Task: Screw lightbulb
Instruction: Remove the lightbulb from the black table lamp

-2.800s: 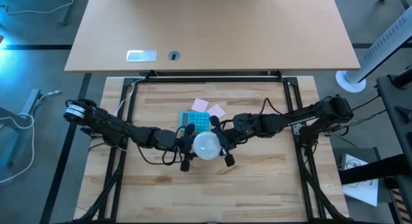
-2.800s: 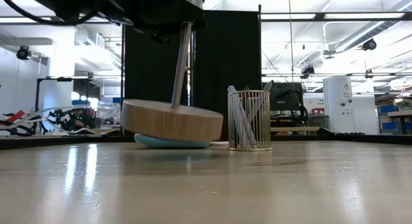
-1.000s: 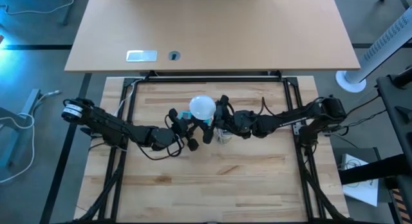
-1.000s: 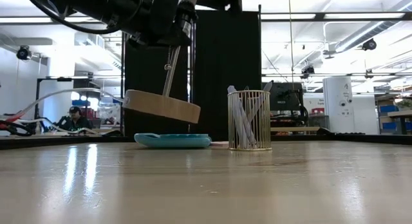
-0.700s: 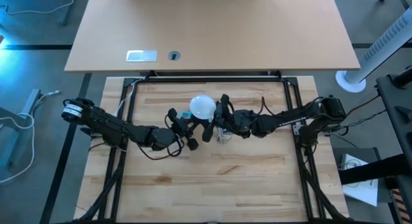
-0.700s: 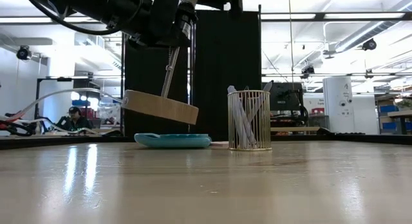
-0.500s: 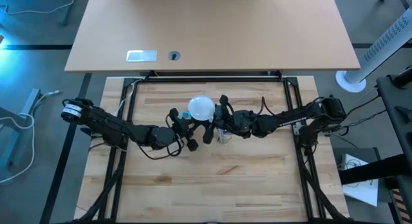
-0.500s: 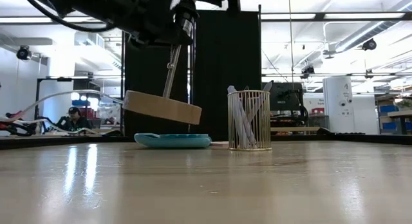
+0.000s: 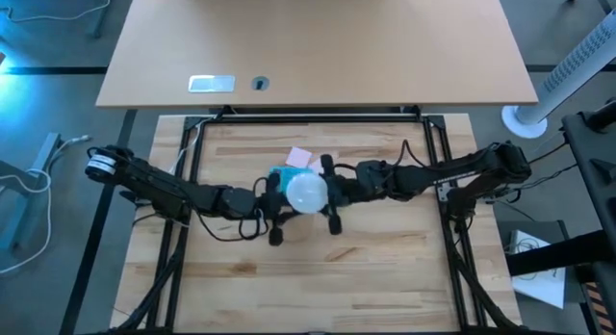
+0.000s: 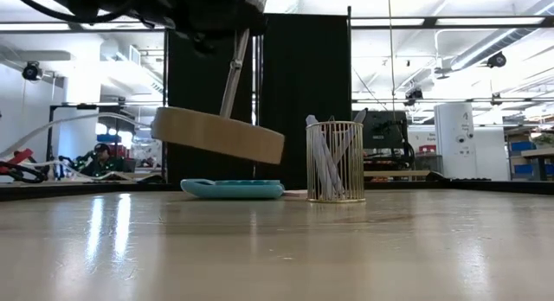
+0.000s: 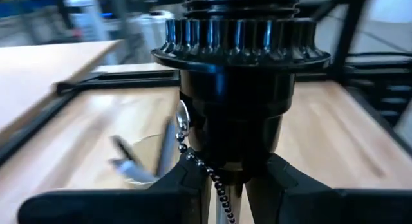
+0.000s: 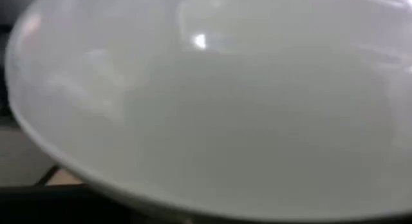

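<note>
My left jaws (image 11: 225, 185) are pressed tight on the metal pole just below the black socket (image 11: 235, 102) and hold its wooden disc (image 10: 218, 134) tilted above the counter (image 10: 277, 249). My right jaws (image 9: 332, 193) pinch the lightbulb (image 9: 307, 192), which sits at the counter's centre, at 3 o'clock from my left jaws. Farther back, at 12 o'clock, lies the blue calculator (image 10: 232, 188); a wire pen holder (image 10: 335, 161) stands under my right gripper.
</note>
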`<state>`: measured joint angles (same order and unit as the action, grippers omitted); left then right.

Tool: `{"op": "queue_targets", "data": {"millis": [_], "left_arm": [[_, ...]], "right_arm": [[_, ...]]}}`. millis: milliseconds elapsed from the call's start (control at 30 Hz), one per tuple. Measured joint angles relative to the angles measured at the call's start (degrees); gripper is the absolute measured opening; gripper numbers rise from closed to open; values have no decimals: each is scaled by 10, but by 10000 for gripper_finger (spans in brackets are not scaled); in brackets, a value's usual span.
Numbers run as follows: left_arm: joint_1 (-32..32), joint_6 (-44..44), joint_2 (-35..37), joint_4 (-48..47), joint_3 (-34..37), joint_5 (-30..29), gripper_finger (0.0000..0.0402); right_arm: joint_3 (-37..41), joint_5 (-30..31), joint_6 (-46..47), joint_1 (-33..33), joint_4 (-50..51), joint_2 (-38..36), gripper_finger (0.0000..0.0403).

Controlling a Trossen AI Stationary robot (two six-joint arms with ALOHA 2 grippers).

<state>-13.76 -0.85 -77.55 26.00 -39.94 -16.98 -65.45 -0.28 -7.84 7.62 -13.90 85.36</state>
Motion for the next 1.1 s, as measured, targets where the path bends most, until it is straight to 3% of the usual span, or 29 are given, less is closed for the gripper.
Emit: {"op": "queue_targets", "data": {"millis": [233, 433, 633, 800, 1100], "left_arm": [[0, 12, -29, 48, 0, 142, 59], [-1, 15, -65, 85, -15, 183, 59], [0, 31, -114, 85, -54, 216, 59], [0, 47, -124, 81, -61, 196, 62], [0, 43, -112, 104, -50, 177, 223]], "right_arm": [[0, -165, -85, -1, 9, -1, 138], [0, -267, -114, -6, 16, -1, 143], [0, -320, -116, -10, 34, 0, 138], [0, -317, -104, -12, 58, -1, 141], [2, -295, -92, -13, 78, 2, 140]]}}
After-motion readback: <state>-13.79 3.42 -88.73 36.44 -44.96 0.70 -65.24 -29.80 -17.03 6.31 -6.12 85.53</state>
